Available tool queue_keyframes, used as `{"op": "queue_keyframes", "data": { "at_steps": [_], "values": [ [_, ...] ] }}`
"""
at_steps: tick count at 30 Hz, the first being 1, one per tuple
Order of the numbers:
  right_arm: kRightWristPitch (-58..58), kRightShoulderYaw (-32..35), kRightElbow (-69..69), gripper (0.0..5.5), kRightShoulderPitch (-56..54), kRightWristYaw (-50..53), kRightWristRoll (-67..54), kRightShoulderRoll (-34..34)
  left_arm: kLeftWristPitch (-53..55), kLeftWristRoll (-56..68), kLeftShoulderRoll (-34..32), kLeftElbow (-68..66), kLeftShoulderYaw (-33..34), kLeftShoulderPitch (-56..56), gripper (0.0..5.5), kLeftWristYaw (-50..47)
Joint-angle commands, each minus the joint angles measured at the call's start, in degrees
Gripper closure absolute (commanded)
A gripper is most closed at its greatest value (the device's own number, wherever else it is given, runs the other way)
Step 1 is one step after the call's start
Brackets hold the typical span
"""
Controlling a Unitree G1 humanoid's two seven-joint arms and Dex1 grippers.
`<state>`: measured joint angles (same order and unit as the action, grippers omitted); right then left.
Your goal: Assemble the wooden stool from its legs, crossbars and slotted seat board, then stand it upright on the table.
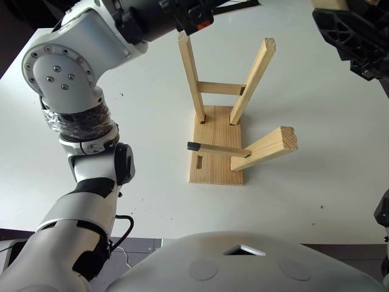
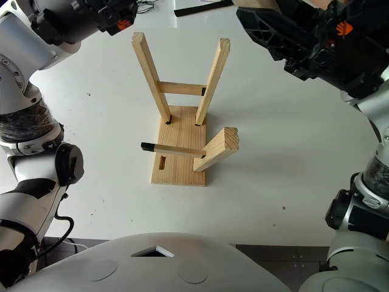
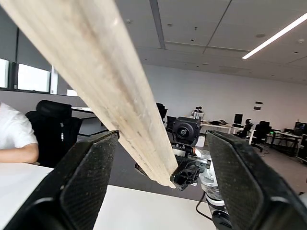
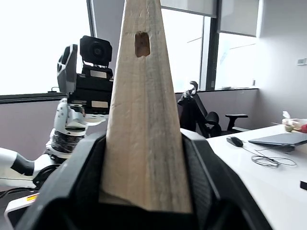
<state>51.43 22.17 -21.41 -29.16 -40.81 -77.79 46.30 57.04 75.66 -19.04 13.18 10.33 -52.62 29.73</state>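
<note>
Seat board (image 1: 214, 173) flat on table (image 1: 316, 201); far end, leg pair (image 1: 192, 76) upright; near-right, third leg (image 1: 270, 148) tilted.

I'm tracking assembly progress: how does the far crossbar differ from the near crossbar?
The far crossbar joins the far-left leg to the far-right leg; the near crossbar sits in the near-right leg only. The near crossbar's dark tip is bare and free; the far crossbar's ends are plugged in. Both are thin wooden bars running left to right.
</note>
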Motion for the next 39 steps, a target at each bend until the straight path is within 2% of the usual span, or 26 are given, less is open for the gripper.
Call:
{"op": "queue_keyframes", "data": {
  "at_steps": [1, 10, 19, 26, 39],
  "values": [
    [4.9, -1.6, 1.8, 3.46, -2.0, -1.8, -5.7, 2.5, 0.2, 2.1, -0.1, 2.2, -1.0, 1.0, 2.17, 2.5],
    [8.8, -4.3, 3.3, 3.46, -0.8, -7.7, -7.4, 5.2, -1.2, 4.2, 0.2, 4.2, -1.2, 2.7, 2.17, 2.9],
    [8.7, -3.4, 2.7, 3.46, -2.7, -7.9, -9.6, 6.4, -0.6, 3.3, -2.3, 4.1, -2.0, 4.4, 2.17, 3.5],
    [9.3, -3.6, 2.4, 3.46, -3.6, -11.2, -7.0, 9.3, -1.3, -1.0, -4.2, 3.2, -3.1, 6.3, 2.17, 6.3],
    [8.4, -7.3, 2.2, 3.46, -1.8, -21.2, 2.1, 11.5, -1.0, 6.7, -4.8, 7.8, -2.6, 6.7, 2.17, 5.3]
  ]
}}
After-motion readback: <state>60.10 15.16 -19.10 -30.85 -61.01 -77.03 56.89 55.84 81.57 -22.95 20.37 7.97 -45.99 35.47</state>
